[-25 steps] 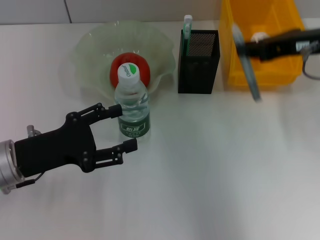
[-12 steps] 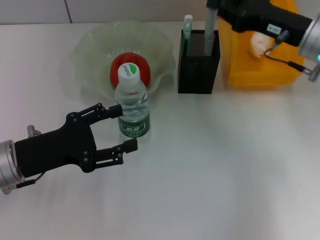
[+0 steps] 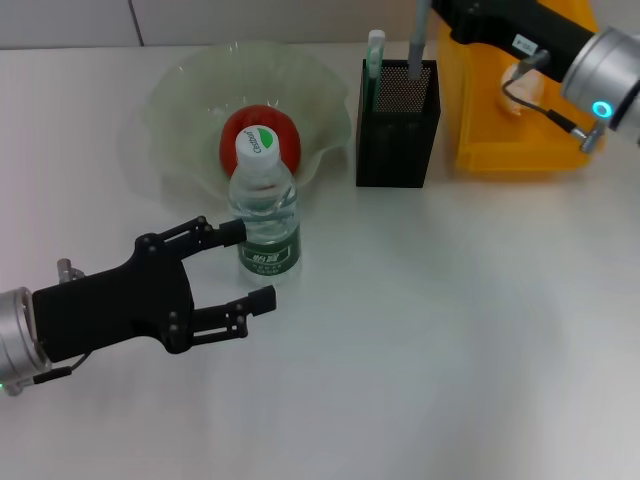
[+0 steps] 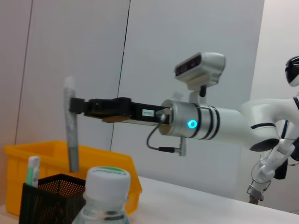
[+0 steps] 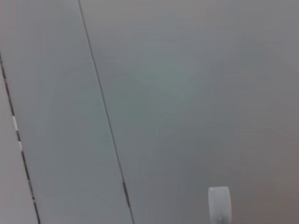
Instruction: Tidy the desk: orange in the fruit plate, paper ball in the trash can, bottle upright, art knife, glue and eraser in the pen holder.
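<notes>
— While the grey art knife (image 3: 418, 35) hangs upright over the black mesh pen holder (image 3: 397, 125), where exactly is its lower end?
— Right at the holder's open top, near the back rim; from the head view I cannot tell whether the tip is already inside. The left wrist view shows the knife (image 4: 71, 133) vertical, its lower end just above the mesh rim (image 4: 51, 184).

— What has hold of it?
— The right gripper (image 3: 445, 12), reaching in from the far right; its fingers are closed on the knife's upper part.

— What else is in the holder?
— A green and white stick (image 3: 374, 55) leans in its left corner.

— And the other things?
— The orange (image 3: 258, 135) lies in the pale green fruit plate (image 3: 180, 95). The bottle (image 3: 266, 215) stands upright just in front of the plate, white cap up. A crumpled paper ball (image 3: 525, 95) sits inside the yellow bin (image 3: 500, 150), just right of the holder.

— The left gripper (image 3: 243, 268)?
— It rests low over the white table (image 3: 450, 330), fingers spread wide, holding nothing; the upper fingertip (image 3: 232, 232) is right beside the bottle's label.
</notes>
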You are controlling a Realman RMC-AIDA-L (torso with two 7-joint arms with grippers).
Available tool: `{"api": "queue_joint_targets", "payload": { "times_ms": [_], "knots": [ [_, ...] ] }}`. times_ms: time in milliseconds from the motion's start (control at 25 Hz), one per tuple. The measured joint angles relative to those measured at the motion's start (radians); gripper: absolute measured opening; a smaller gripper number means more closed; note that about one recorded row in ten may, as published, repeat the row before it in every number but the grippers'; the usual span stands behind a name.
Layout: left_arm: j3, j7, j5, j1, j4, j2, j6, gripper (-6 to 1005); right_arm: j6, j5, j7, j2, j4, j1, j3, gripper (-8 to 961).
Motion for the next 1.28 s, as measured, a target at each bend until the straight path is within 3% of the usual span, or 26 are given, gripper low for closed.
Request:
{"api": "queue_joint_targets", "payload": {
  "times_ms": [240, 480, 720, 840, 920, 1120, 1280],
  "knots": [
    [-0.001, 0.000, 0.001, -0.001, 0.000, -0.001, 0.000, 846, 0.054, 0.009, -0.041, 0.002, 0.065, 0.051, -0.008, 133],
    [-0.006, 0.003, 0.002, 0.002, 0.001, -0.002, 0.000, 846, 0.066, 0.012, -0.044, 0.003, 0.083, 0.056, -0.008, 127],
    [-0.009, 0.005, 0.002, 0.005, 0.000, -0.009, -0.001, 846, 0.036, 0.013, -0.045, 0.003, 0.082, 0.043, -0.003, 293],
    [-0.011, 0.005, -0.001, 0.006, 0.000, -0.011, -0.001, 846, -0.001, 0.013, -0.047, 0.002, 0.066, 0.023, 0.001, 424],
    [-0.012, 0.006, -0.002, 0.007, 0.000, -0.012, -0.001, 846, -0.046, 0.014, -0.052, 0.002, 0.046, -0.003, 0.003, 511],
    [-0.015, 0.007, -0.004, 0.011, 0.000, -0.013, 0.001, 846, -0.255, 0.016, -0.055, -0.006, 0.023, -0.093, 0.006, 609],
    [-0.030, -0.001, -0.005, 0.019, 0.000, -0.009, 0.013, 846, -0.520, -0.015, -0.029, -0.035, 0.020, -0.192, 0.006, 608]
  ]
}}
